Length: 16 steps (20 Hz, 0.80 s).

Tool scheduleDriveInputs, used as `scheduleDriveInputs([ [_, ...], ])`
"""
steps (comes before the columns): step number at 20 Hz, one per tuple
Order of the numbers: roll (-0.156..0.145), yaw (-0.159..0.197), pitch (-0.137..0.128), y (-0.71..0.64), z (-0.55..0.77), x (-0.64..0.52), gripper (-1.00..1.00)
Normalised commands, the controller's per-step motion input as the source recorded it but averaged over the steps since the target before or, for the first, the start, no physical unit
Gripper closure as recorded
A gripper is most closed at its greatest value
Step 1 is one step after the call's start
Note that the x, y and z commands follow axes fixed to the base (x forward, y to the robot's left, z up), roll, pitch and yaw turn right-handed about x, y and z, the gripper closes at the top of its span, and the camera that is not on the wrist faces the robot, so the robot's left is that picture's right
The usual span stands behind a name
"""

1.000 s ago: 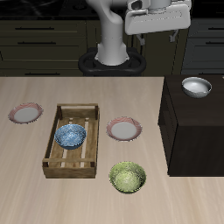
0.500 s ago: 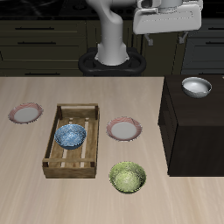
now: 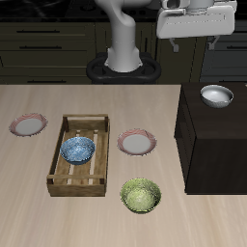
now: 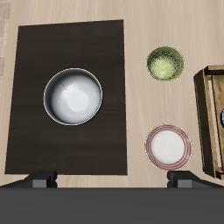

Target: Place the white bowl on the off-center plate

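The white bowl (image 3: 217,95) sits upright on top of a dark box (image 3: 207,145) at the table's edge; in the wrist view the white bowl (image 4: 73,96) lies right below the camera on the box (image 4: 35,87). The off-center plate (image 3: 28,124), pink-rimmed, lies on the table at the far side from the box, beyond the wooden tray, and is out of the wrist view. My gripper (image 3: 196,41) hangs high above the back of the table, near the box side, open and empty; it also shows in the wrist view (image 4: 112,182) with its fingertips (image 4: 39,180) wide apart.
A second pink-rimmed plate (image 3: 136,143) lies mid-table between tray and box, also in the wrist view (image 4: 167,145). A wooden tray (image 3: 60,172) holds a blue patterned bowl (image 3: 78,150). A green speckled bowl (image 3: 141,196) stands near the front edge.
My gripper has moved sideways, high up, toward the box with the white bowl. Nothing on the table has moved.
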Motion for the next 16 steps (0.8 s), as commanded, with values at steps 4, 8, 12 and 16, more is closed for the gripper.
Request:
scheduleDriveInputs([
  [4, -0.016, -0.027, 0.016, 0.13, 0.09, 0.23, -1.0],
  [8, -0.02, -0.02, -0.003, 0.09, 0.1, 0.17, -1.0],
  [12, -0.013, -0.002, -0.008, 0.06, 0.03, 0.16, -1.0],
  [16, -0.005, -0.014, 0.011, 0.1, 0.03, 0.16, -1.0],
])
